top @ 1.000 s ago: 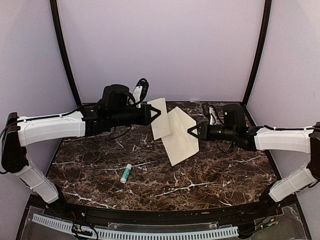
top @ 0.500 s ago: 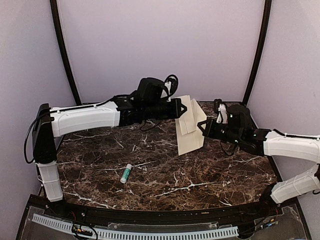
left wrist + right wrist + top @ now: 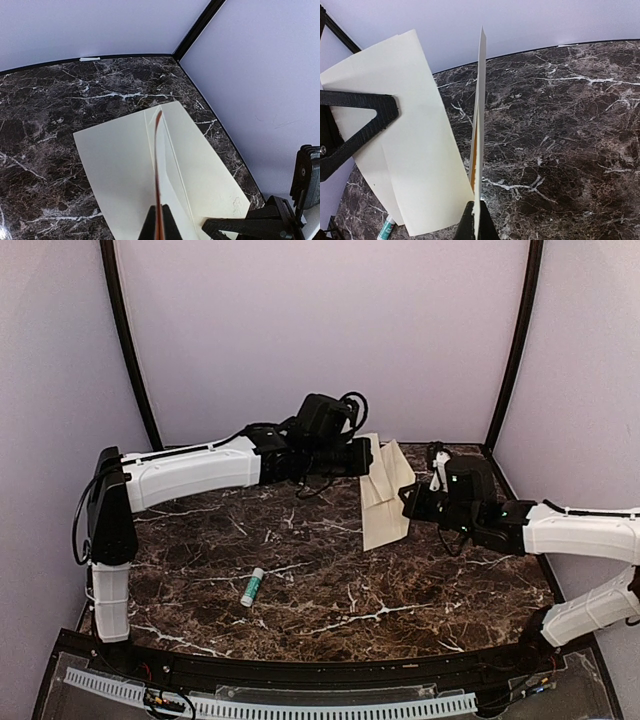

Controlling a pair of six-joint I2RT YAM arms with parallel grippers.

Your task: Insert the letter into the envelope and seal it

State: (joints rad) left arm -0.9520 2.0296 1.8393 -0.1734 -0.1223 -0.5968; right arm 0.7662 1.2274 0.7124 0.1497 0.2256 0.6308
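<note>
Letter (image 3: 415, 150): is pinched by the closed left gripper (image 3: 366, 456) and held aloft beside the envelope (image 3: 120, 175), which is clamped by the right gripper (image 3: 407, 502); insertion and sealing are judged outstanding; glue stick (image 3: 252, 586) is seen lying on the marble table (image 3: 450, 590)

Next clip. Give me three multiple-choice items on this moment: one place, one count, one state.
1. The glue stick lies: A on the table, B against the back wall, C on an arm.
2. Papers held by grippers: A one, B two, C three.
3. The grippers: A both open, B one open, C both shut.
1A: it lies on bare marble. 2B: the letter and the envelope are each gripped. 3C: the left gripper pinches the letter, the right gripper the envelope.
</note>
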